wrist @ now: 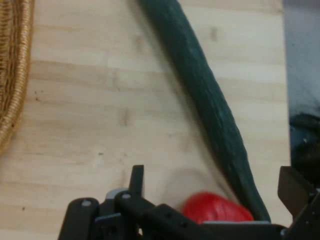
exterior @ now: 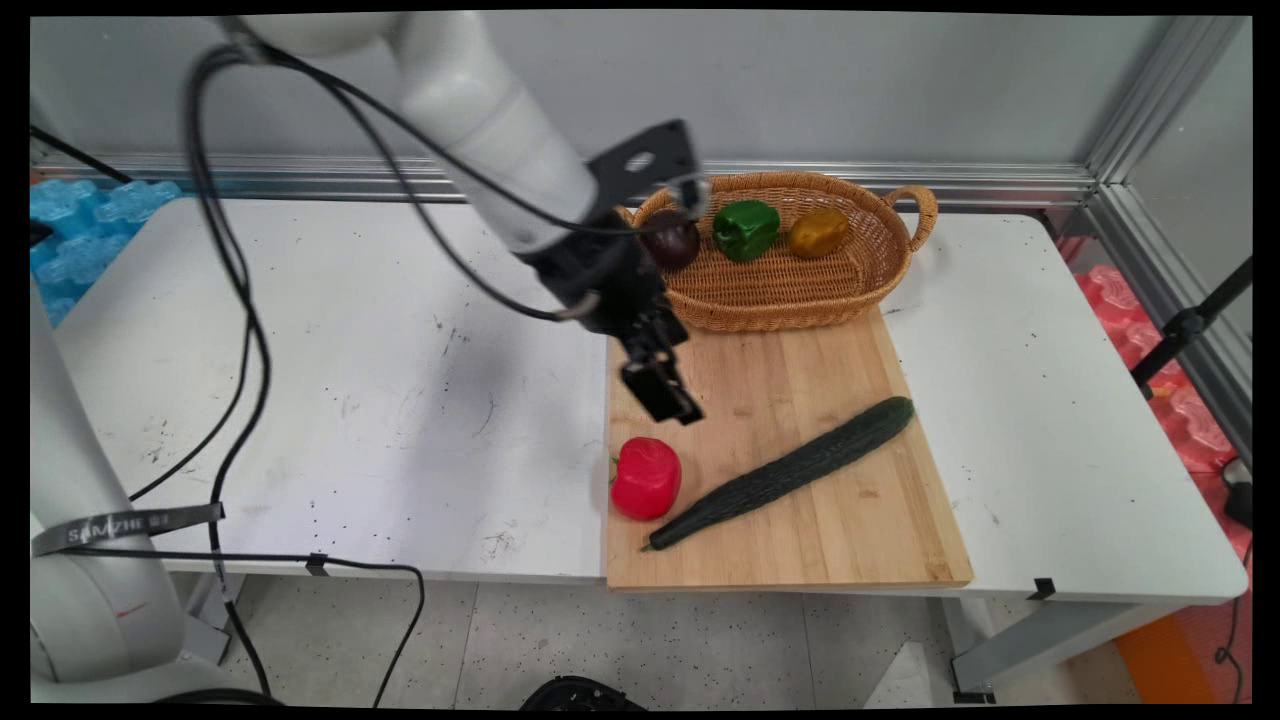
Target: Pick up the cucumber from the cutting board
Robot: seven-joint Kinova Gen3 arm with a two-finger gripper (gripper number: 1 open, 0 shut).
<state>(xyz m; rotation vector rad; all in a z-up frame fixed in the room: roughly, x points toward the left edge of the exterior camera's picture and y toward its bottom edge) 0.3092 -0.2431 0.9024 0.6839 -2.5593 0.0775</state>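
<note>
Main view, gripper: the black gripper [exterior: 672, 398] hangs over the left part of the wooden cutting board [exterior: 800, 520], pointing down toward the near side. It's holding nothing.
Main view, fingers: look spread apart, nothing between them.
Main view, nearest thing: a red bell pepper [exterior: 646, 478] sits on the board's left edge, just below the gripper and clear of it.
Main view, cucumber: a long dark green cucumber [exterior: 790, 470] lies slantwise across the board, its near tip just beside the red pepper, its far tip up near the board's right edge.
Main view, basket: a wicker basket [exterior: 800, 290] with handles sits at the far end of the board. Inside, in a row: a dark purple round thing [exterior: 672, 243] (can't tell what exactly), a green bell pepper [exterior: 745, 229] and a yellowish-brown pepper [exterior: 818, 232].
Main view, table: white table [exterior: 350, 380], scuffed, the board lying on its right half.

Hand view, fingers: one finger [wrist: 136, 181] stands at the left, the other at the far right, wide apart, nothing pinched.
Hand view, red pepper: the red bell pepper [wrist: 216, 209] peeks up between them at the bottom, partly hidden by the linkage.
Hand view, cucumber: the cucumber [wrist: 210, 100] runs from the top down to just right of the pepper.
Hand view, basket: a bit of the wicker rim [wrist: 14, 65] shows on the left edge.
Hand view, board: the cutting board [wrist: 100, 115] fills most of the rest.
</note>
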